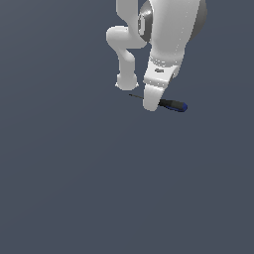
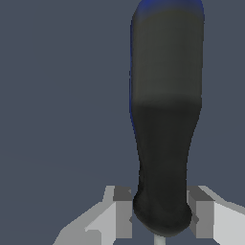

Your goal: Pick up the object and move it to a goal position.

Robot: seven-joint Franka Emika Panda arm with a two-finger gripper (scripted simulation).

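Fingers point(image 2: 160, 217) flank screwdriver point(image 2: 165, 119) handle — exterior view hides them.

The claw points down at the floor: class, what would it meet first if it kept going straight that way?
The screwdriver. Its handle sits between the claw fingers, close to the pads. Below it lies only the floor. Whether the pads already touch the handle is unclear.

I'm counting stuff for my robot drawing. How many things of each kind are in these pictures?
Screwdriver: 1
Robot arm: 1
Gripper: 1, its pads either side of the screwdriver handle
Total: 3
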